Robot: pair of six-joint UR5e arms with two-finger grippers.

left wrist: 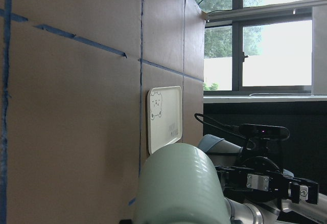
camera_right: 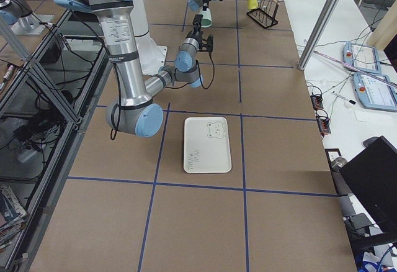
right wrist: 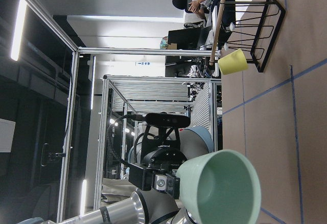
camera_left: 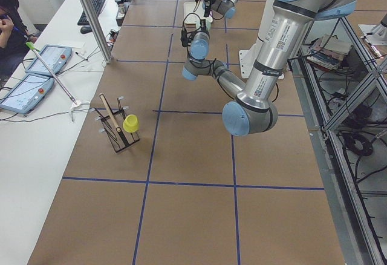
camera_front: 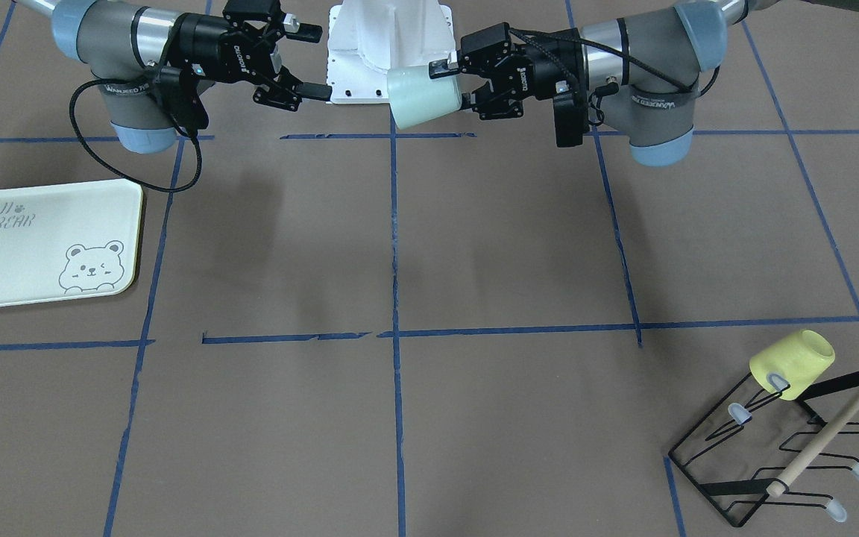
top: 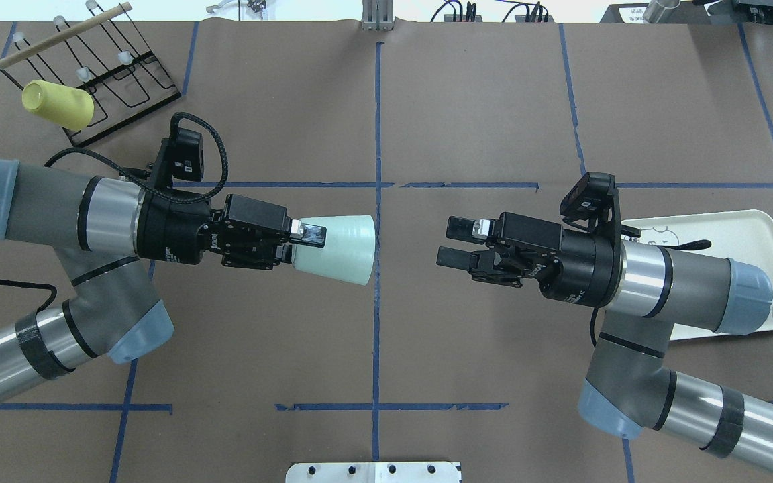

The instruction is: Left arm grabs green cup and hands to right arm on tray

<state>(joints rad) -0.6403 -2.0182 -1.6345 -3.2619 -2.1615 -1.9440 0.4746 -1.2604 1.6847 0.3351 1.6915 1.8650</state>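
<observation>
My left gripper (top: 302, 243) is shut on the base end of the pale mint-green cup (top: 336, 249) and holds it on its side above the table's middle, mouth toward the right arm. The cup also shows in the front-facing view (camera_front: 422, 95) and in the right wrist view (right wrist: 222, 191), mouth toward the camera. My right gripper (top: 447, 241) is open and empty, level with the cup, with a clear gap to its mouth. The cream-green bear tray (top: 749, 228) lies flat on the table behind the right wrist, partly hidden by the arm; it shows empty in the front-facing view (camera_front: 64, 216).
A black wire rack (top: 118, 74) with a wooden rod stands at the far left corner, with a yellow-green cup (top: 58, 105) on one prong. The robot's white base (camera_front: 388, 45) stands between the arms. Blue tape lines cross the brown table.
</observation>
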